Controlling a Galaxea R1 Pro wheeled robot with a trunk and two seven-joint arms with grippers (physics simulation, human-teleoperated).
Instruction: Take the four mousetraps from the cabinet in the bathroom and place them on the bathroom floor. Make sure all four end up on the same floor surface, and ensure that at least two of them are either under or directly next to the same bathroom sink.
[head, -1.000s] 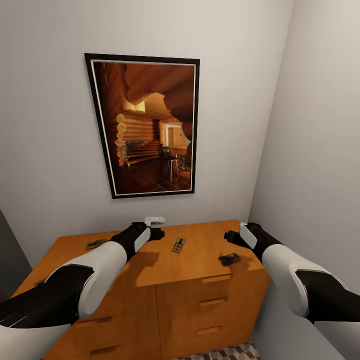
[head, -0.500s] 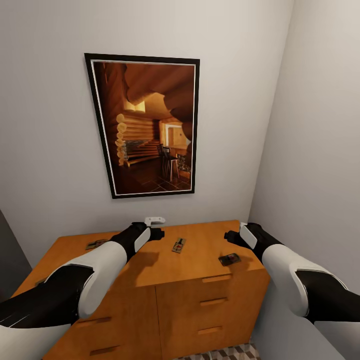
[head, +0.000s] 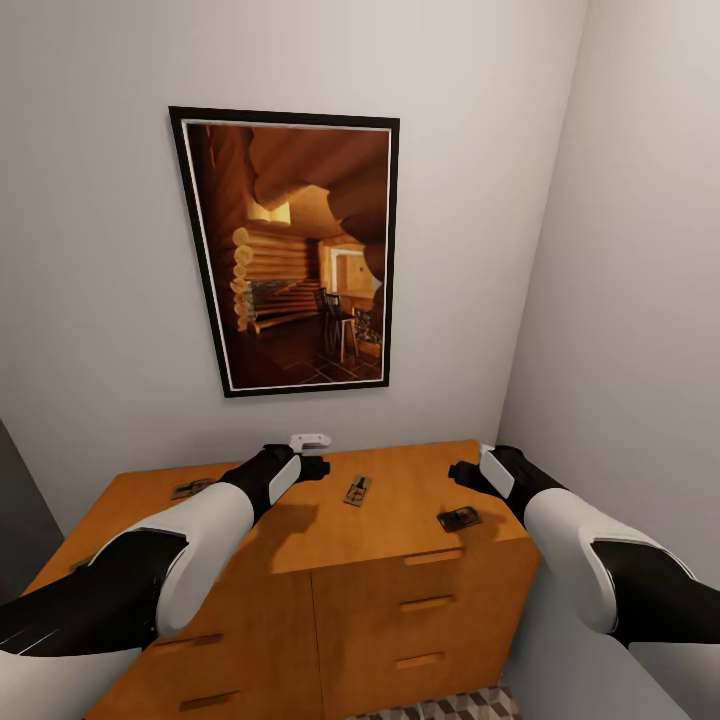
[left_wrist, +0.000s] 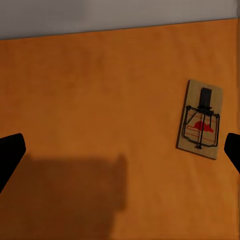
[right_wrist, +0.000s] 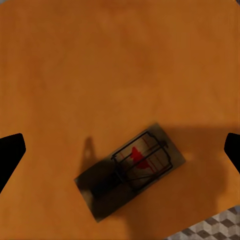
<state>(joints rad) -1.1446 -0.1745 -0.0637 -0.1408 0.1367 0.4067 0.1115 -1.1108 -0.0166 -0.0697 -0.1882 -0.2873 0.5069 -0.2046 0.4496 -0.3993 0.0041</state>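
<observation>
Right gripper (head: 462, 473): hovers over the right end of the cabinet top; in the right wrist view the two fingertips (right_wrist: 11, 150) stand wide apart at the frame edges, nothing held.
Left gripper (head: 314, 467): over the middle rear of the worktop, spread wide as well in the left wrist view, empty.
Cabinet (head: 400, 610): orange-brown, against the wall under a framed picture (head: 290, 250); traps lie on its flat top, not inside.
Trap R (head: 459, 519): near the front right corner, at about 6 o'clock from the right gripper in the head view. In the right wrist view it (right_wrist: 131, 170) lies between the fingertips, nearer the worktop's front edge, long axis skewed to the line joining the fingertips.
Trap M (head: 358, 490): mid-worktop, at about 4 o'clock from the left gripper; in the left wrist view it (left_wrist: 201, 119) sits just inside one fingertip, long axis nearly square to the gripper's opening line.
Trap L (head: 188, 489): at the left rear, partly behind the left forearm.
Fourth trap: cannot tell.
Floor (head: 450, 706): cube-pattern tiles show at the cabinet's foot.
Nearer arm: right for trap R, left for trap M.
Judgement: no trap lifted yet; right gripper likely needs a wrist turn and a short pull toward the front edge before descending on trap R.
</observation>
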